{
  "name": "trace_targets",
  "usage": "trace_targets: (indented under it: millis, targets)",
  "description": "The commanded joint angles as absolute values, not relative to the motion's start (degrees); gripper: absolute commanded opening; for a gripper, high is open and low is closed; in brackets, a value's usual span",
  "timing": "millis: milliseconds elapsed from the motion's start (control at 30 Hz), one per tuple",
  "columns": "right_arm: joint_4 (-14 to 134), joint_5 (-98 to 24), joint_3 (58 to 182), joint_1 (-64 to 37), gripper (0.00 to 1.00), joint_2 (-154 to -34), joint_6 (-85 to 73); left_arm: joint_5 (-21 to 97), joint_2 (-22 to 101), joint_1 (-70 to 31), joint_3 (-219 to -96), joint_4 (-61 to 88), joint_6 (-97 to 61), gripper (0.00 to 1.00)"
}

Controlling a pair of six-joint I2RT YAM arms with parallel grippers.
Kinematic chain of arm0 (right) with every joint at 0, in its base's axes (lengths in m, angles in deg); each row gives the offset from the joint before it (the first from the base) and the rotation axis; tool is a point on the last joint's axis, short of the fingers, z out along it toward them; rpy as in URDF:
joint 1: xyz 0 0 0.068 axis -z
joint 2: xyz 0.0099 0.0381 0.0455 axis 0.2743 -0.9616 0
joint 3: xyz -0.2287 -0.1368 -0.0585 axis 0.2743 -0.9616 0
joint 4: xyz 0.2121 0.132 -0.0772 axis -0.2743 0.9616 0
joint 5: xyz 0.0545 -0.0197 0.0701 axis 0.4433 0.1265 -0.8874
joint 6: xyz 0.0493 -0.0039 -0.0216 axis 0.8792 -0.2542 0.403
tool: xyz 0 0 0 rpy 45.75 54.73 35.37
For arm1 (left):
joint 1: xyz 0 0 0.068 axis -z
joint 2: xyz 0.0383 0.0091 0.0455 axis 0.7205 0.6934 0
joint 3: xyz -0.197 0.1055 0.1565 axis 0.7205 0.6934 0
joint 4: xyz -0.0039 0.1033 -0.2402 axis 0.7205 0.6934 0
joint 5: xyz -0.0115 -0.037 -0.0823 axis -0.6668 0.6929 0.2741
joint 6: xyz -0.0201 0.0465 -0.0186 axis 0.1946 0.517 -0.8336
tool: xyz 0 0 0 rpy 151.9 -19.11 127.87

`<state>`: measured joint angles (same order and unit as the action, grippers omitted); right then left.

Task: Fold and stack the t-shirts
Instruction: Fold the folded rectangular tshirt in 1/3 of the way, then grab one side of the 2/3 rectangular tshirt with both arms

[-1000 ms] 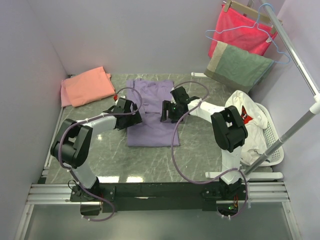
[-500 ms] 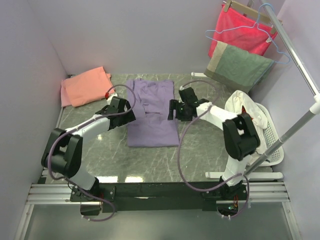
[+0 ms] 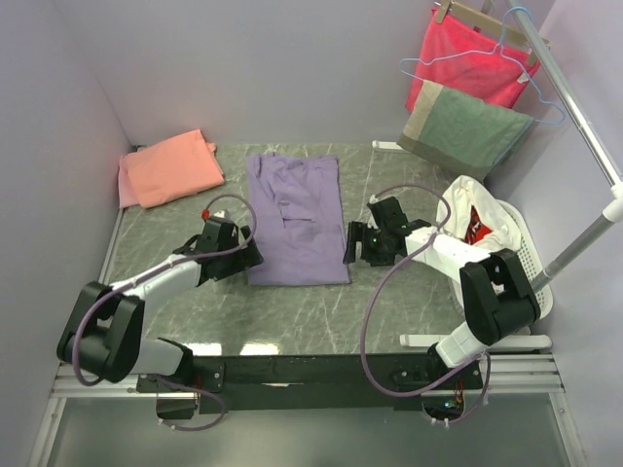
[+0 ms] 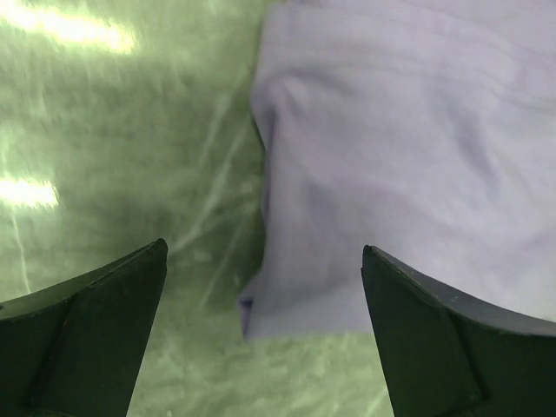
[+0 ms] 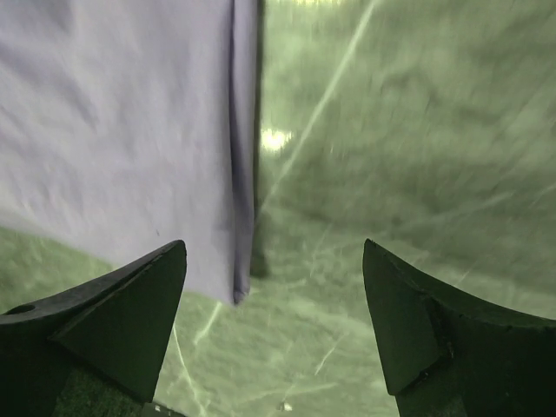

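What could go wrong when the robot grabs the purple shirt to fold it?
1. The purple t-shirt seems to lie in layers, going by its doubled side edge. The open left gripper and open right gripper each sit by a near corner. They might pinch only the top layer, and the fold could fall open.
2. If one gripper misses its corner, the shirt may fold crookedly and stack badly with the salmon-pink t-shirt.

**Operator:** What do you see under the lavender t-shirt?

**Manual:** You see a smooth, glossy table, green with marble veining. The shirt is soft matt cloth. The basket is white latticed plastic.
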<state>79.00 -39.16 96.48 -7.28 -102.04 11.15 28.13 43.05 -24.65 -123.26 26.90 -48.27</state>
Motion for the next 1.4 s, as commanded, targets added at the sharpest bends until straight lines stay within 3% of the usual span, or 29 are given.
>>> trace_targets:
  millis: [0,267,400,467,600,700,800,1100,1133,1200,1233,1300,1367]
  targets:
    - [76.61,-44.68,93.08,-6.93,0.88,-97.80,13.03,32.72,37.21,-24.57,-118.17,24.27,-50.61,1.00]
    - [69.50,-51.81,86.58,-7.02,0.87,-99.73,16.91,38.44,31.93,-24.57,-110.52,18.13,-52.46,1.00]
    - [67.12,-53.57,85.43,-7.02,0.87,-101.40,18.31,40.81,30.96,-24.57,-107.36,15.57,-53.34,0.93]
    - [66.07,-53.66,85.08,-6.93,0.86,-102.63,18.67,41.43,31.04,-24.57,-106.21,12.32,-53.78,0.87]
    - [64.57,-55.51,85.17,-7.02,0.84,-105.44,19.54,41.87,32.54,-24.57,-104.45,9.33,-53.87,0.64]
    - [63.43,-56.12,84.82,-7.02,0.81,-106.67,20.33,41.25,33.42,-24.57,-103.57,8.80,-54.04,0.52]
    - [61.94,-57.61,84.38,-7.02,0.77,-107.90,21.30,40.64,34.12,-24.57,-103.22,7.48,-54.48,0.47]
    - [56.13,-60.17,82.27,-7.11,0.55,-111.68,23.94,37.92,37.02,-24.57,-106.29,8.36,-54.13,0.29]
    - [55.09,-60.78,82.35,-7.02,0.45,-112.03,24.03,37.83,37.46,-24.57,-106.64,8.10,-54.04,0.28]
    - [53.68,-61.39,82.18,-7.02,0.42,-112.91,24.55,37.83,38.77,-24.57,-107.78,7.66,-53.69,0.22]
    - [53.49,-61.40,82.35,-7.10,0.30,-113.26,24.64,37.74,39.21,-24.57,-108.22,7.57,-53.52,0.17]
    - [52.97,-61.75,82.53,-7.10,0.15,-113.71,24.73,37.74,40.18,-24.57,-109.10,7.92,-53.17,0.05]
    - [53.23,-61.05,82.53,-7.02,0.06,-113.10,24.56,37.91,40.45,-24.57,-109.72,8.45,-52.81,0.01]
